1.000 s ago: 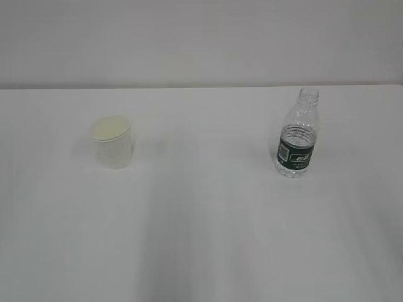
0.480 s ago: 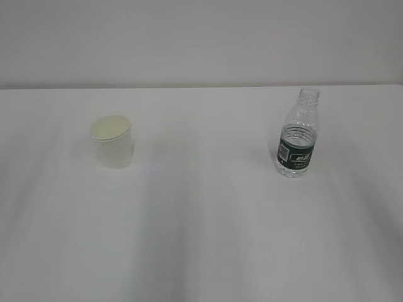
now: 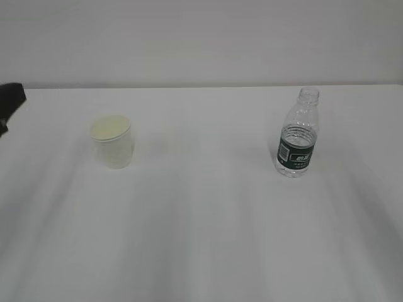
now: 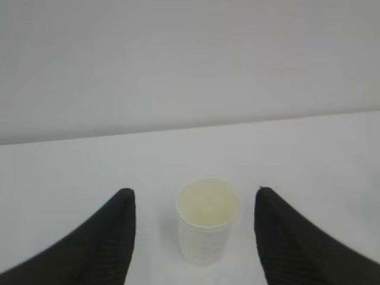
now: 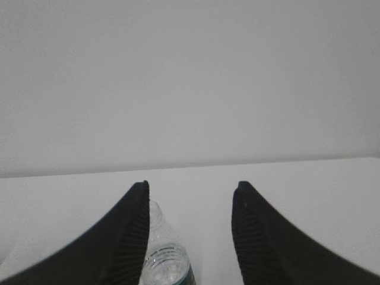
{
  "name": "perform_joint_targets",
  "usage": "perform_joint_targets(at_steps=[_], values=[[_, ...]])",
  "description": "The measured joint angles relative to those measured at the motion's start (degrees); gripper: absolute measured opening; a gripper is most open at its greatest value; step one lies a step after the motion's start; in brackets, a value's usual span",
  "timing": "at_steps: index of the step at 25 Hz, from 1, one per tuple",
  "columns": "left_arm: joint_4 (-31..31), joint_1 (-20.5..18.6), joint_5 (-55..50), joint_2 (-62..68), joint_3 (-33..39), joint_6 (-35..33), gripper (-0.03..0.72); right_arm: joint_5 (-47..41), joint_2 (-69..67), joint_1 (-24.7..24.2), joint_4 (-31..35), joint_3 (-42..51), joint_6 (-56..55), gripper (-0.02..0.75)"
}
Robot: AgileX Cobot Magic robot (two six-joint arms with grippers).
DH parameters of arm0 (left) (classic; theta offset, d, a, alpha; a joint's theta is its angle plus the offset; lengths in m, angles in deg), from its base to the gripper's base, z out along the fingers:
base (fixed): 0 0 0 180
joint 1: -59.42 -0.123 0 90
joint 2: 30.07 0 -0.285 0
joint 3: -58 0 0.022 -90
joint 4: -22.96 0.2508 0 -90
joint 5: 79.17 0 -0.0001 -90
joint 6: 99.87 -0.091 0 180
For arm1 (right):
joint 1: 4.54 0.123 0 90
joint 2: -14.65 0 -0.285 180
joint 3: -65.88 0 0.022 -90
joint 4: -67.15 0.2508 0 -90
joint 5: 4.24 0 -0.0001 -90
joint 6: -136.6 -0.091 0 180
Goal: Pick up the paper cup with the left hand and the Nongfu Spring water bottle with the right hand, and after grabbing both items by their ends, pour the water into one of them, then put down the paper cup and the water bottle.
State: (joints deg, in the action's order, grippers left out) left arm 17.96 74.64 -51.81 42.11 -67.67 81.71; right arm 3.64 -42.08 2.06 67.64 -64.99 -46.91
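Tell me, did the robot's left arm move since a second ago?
Yes. The left hand has come into the exterior view at the left edge, heading right toward the paper cup, which stands where it stood before.

Paper cup (image 3: 113,142) stands left of water bottle (image 3: 297,134).

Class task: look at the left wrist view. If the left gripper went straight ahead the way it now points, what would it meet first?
Most likely the paper cup: it stands upright on the table, centred ahead of the open left gripper. Nothing shows between them, though the depth is hard to judge.
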Motion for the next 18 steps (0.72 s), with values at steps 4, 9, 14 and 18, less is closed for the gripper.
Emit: perform_joint_targets(at_steps=[4,9,14,18], values=[[2.51,1.81,4.63,5.97,1.23,0.18,0.451,5.2,-0.93,0.0,-1.21,5.6,-2.57,0.347],[5.63,2.28,8.08,10.36,1.23,0.39,0.478,10.57,-2.28,0.0,-7.76,10.24,-6.02,0.354],[6.37,2.28,8.42,13.9,1.23,1.62,0.573,12.28,-6.64,0.0,-13.86,11.31,-6.85,0.482],[7.86,2.28,9.67,17.77,1.23,3.36,0.606,13.6,-13.61,0.0,-15.36,11.31,-8.22,0.585]])
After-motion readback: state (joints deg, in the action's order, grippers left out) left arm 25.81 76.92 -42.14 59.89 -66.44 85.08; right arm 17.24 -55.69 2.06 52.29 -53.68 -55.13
